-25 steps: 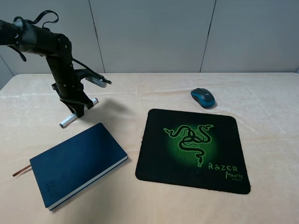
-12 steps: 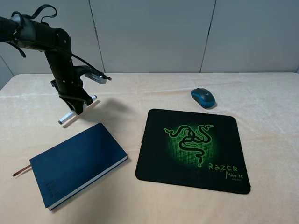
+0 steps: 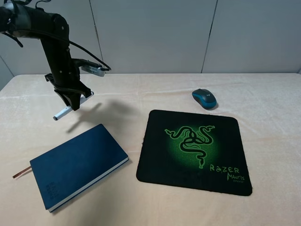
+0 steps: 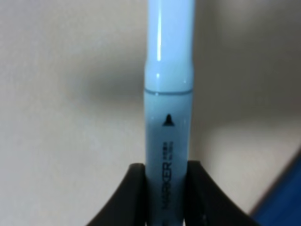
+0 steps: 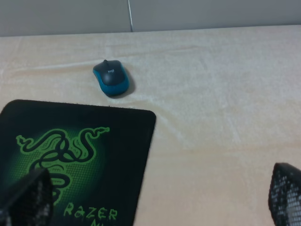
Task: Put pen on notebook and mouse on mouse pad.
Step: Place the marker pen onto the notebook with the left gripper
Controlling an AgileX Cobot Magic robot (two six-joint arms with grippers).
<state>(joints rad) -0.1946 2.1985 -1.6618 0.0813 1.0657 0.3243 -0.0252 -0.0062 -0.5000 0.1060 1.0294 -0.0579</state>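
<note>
My left gripper (image 3: 75,100) is shut on the white pen (image 3: 66,109) and holds it tilted above the table, back left of the navy notebook (image 3: 77,165). In the left wrist view the pen (image 4: 168,117) sits clamped between the dark fingers (image 4: 126,200), with a corner of the notebook (image 4: 287,200) at the edge. The teal-sided mouse (image 3: 204,98) rests on the bare table just behind the black Razer mouse pad (image 3: 195,150). My right gripper (image 5: 155,197) is open in front of the pad's (image 5: 80,150) near right side, well short of the mouse (image 5: 111,77). It is out of the exterior view.
The beige tablecloth (image 3: 263,122) covers the table. A grey panelled wall stands behind it. The notebook's brown ribbon (image 3: 19,173) sticks out toward the left front edge.
My left arm has risen and drifted left with the pen, lifting its low end off the table. Mouse, pad and notebook have not moved.
</note>
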